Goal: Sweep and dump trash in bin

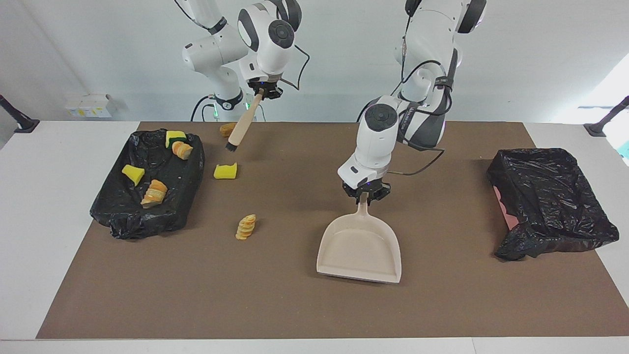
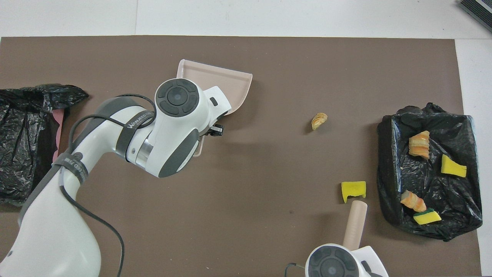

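Brown matting covers the white table [image 1: 29, 206]. Tools are in hand and sweeping is about to begin. At centre frame in the facing view the left gripper [image 1: 366, 192] is clamped on the handle of the beige dustpan [image 1: 358, 248], bent down from the upper right. At upper left the right gripper [image 1: 263, 93] is closed on the brush [image 1: 241, 129], slanted above a yellow sponge wedge [image 1: 225, 171]. Loose trash lies left of centre: that wedge, a bread slice [image 1: 245, 226], a roll [image 1: 226, 129]. Next, the dustpan must be brought alongside these.
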You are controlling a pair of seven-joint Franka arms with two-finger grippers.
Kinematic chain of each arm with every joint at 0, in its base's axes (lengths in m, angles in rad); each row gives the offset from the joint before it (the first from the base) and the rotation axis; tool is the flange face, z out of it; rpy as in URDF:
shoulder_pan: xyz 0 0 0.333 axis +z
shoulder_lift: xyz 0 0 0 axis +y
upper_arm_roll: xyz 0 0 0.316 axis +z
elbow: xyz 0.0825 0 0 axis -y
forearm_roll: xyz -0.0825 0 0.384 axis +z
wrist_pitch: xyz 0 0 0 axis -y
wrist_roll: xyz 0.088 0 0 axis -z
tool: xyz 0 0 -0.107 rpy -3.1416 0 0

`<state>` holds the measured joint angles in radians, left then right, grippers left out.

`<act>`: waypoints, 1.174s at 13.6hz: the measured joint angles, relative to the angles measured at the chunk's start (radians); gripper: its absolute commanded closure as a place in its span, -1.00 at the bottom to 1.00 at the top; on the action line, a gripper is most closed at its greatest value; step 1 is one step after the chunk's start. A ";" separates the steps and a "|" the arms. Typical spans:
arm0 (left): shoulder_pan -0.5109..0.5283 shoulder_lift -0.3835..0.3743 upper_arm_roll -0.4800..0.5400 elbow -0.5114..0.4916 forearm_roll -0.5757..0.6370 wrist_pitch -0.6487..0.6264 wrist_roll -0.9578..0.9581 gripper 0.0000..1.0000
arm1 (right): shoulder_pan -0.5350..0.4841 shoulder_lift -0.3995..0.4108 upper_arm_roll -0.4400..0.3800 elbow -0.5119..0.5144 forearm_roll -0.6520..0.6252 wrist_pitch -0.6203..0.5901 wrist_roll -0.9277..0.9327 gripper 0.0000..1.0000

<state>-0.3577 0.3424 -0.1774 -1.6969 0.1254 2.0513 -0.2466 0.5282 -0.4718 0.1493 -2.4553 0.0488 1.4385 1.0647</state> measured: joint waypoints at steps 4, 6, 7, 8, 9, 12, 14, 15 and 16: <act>0.088 -0.067 0.002 0.002 0.005 -0.106 0.343 1.00 | -0.036 -0.102 0.000 -0.116 0.027 -0.034 0.036 1.00; 0.110 -0.101 0.002 0.002 0.005 -0.168 0.503 1.00 | -0.051 -0.139 -0.001 -0.165 0.054 -0.034 0.049 1.00; 0.114 -0.116 0.002 0.002 0.006 -0.202 0.577 1.00 | -0.051 -0.152 0.000 -0.183 0.070 -0.031 0.061 1.00; 0.117 -0.130 0.003 0.001 0.006 -0.232 0.660 1.00 | -0.051 -0.164 0.000 -0.200 0.091 -0.020 0.069 1.00; 0.119 -0.143 0.003 0.001 0.006 -0.252 0.753 1.00 | -0.051 -0.176 0.002 -0.218 0.108 -0.002 0.082 1.00; 0.121 -0.179 0.003 -0.035 0.007 -0.291 1.027 1.00 | -0.033 -0.187 0.028 -0.270 0.140 0.059 0.148 1.00; 0.121 -0.213 0.002 -0.103 0.007 -0.281 1.142 1.00 | -0.017 -0.188 0.044 -0.280 0.151 0.060 0.193 1.00; 0.121 -0.236 -0.001 -0.148 0.007 -0.255 1.178 1.00 | -0.010 -0.188 0.060 -0.283 0.167 0.060 0.220 1.00; 0.120 -0.262 -0.004 -0.199 0.007 -0.215 1.219 1.00 | -0.003 -0.189 0.075 -0.286 0.176 0.068 0.243 1.00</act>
<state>-0.2373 0.0806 -0.1815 -1.8959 0.1320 1.8360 0.9723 0.5251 -0.6605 0.2245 -2.7410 0.2251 1.5061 1.3080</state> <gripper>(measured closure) 0.692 0.740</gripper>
